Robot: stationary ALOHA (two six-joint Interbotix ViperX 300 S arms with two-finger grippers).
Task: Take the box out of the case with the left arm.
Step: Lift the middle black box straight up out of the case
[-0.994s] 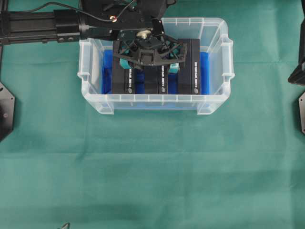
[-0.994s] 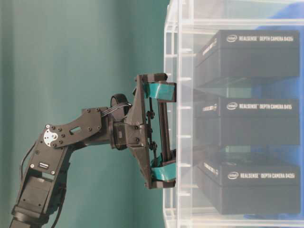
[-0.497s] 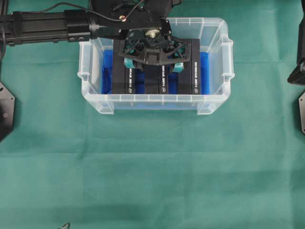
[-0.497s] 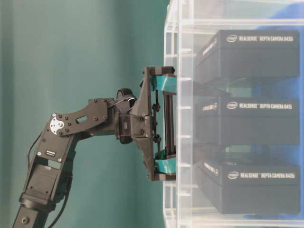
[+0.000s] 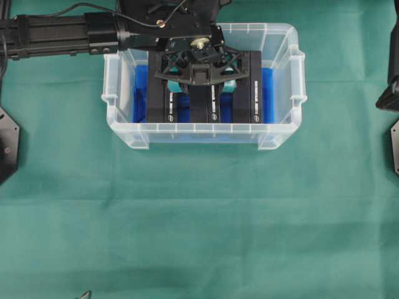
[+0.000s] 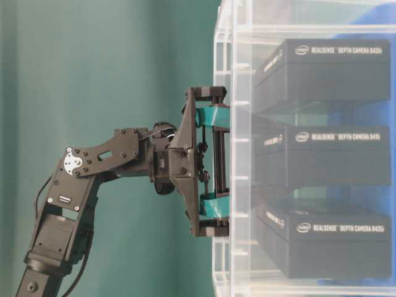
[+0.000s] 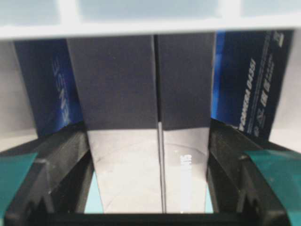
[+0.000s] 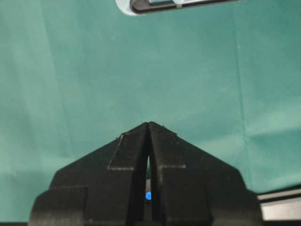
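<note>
Three black boxes sit side by side in the case, upper middle of the overhead view. Left gripper straddles the middle box, pads closed on either side, pinching it. It should lift straight up past the neighbours.

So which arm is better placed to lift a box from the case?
The left: its gripper is inside the case, jaws straddling the middle box. The right gripper is shut over bare cloth.
</note>
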